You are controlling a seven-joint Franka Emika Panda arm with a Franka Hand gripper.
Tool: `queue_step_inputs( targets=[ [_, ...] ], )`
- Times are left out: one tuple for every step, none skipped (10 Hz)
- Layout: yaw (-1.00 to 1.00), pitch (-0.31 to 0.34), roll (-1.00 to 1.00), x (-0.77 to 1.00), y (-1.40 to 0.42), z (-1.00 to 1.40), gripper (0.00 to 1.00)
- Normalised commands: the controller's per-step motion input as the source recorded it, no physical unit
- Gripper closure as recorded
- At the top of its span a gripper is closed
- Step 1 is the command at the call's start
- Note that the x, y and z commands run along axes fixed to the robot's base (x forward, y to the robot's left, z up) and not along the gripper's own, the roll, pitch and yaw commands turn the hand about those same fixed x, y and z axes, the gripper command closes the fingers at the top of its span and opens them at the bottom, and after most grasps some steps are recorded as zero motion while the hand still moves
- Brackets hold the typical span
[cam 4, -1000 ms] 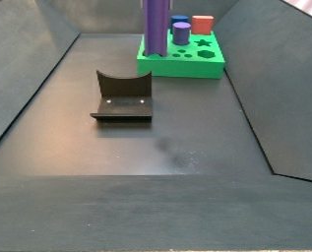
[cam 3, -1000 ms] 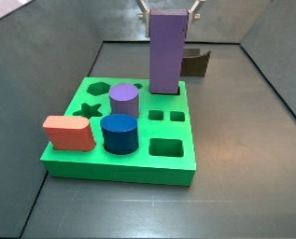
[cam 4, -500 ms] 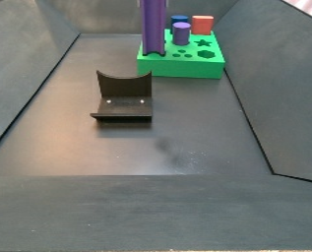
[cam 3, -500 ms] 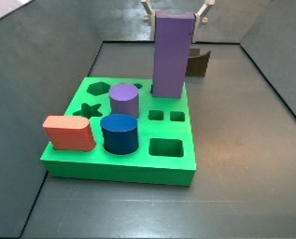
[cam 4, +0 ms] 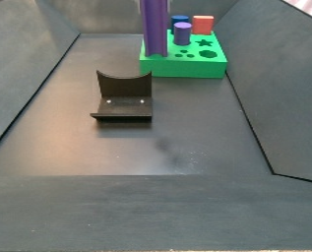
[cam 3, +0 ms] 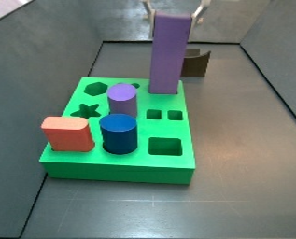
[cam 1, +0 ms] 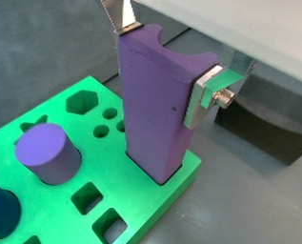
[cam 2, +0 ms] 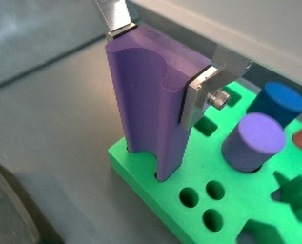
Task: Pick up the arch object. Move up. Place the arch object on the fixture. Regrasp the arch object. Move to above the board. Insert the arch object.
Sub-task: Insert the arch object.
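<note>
The arch object (cam 3: 169,54) is a long purple bar standing upright over the far right corner of the green board (cam 3: 113,161). Its lower end meets the board's top there; how far it sits in a hole I cannot tell. My gripper (cam 1: 164,55) is shut on the bar's upper end, one finger (cam 1: 207,91) on each side. The second wrist view shows the groove running down the arch object (cam 2: 153,105), held by the gripper (cam 2: 160,55). The dark fixture (cam 4: 123,96) stands apart from the board (cam 4: 185,65) on the floor; the arch object (cam 4: 155,28) rises out of frame.
A purple cylinder (cam 3: 124,100), a blue cylinder (cam 3: 119,133) and a red block (cam 3: 68,133) stand in the board. Open square holes (cam 3: 166,147) lie near its front. Grey sloped walls (cam 4: 33,89) enclose the floor.
The arch object and gripper shifted only slightly over the board's far corner. The bar stays upright in the grip.
</note>
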Motion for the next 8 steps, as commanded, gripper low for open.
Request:
queue_step_inputs(
  targets=[
    [0.0,0.167,0.18,0.18,0.0,-0.48,1.0],
    [0.0,0.094,0.24,0.21,-0.16,-0.61,1.0],
    [0.0,0.0,0.3,0.03,-0.31,-0.74,1.0],
    [0.03,0.0,0.29,0.0,-0.43,-0.64,1.0],
    [0.0,0.0,0.0,0.0,-0.29,-0.41,1.0],
    [0.01,-0.156,-0.05,0.0,0.0,-0.27,1.0],
    [0.02,-0.124,0.0,0.0,-0.04,-0.2,1.0],
    [0.0,0.0,0.0,0.0,0.0,0.0,1.0]
  ],
)
